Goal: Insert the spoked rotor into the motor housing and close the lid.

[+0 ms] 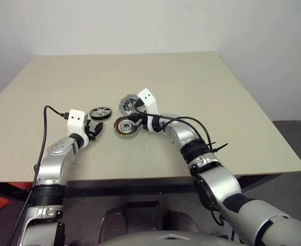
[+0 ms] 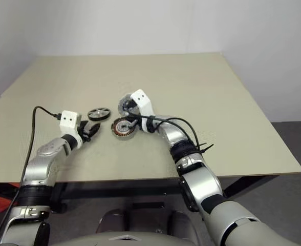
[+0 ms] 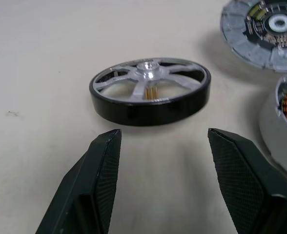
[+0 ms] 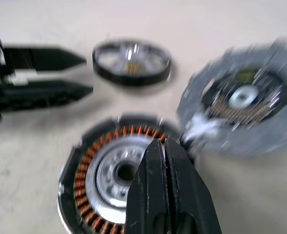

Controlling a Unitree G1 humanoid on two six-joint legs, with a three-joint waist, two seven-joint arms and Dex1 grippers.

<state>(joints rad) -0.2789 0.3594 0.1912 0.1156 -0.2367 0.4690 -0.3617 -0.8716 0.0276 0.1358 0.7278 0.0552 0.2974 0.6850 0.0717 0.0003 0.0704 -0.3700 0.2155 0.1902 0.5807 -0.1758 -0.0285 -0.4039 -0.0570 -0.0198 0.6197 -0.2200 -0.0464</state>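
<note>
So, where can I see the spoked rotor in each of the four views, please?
Left eye view: spoked rotor on the table, left of centre, ahead of the left gripper.
Right eye view: left of centre.
Left wrist view: middle, beyond the open fingers.
Right wrist view: upper middle.
Shared landmark: the motor housing beside it.

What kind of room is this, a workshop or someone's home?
Probably a lab or test room rather than a home: a plain beige table against bare pale walls, holding nothing but motor parts: the spoked rotor, the motor housing and the lid.
</note>
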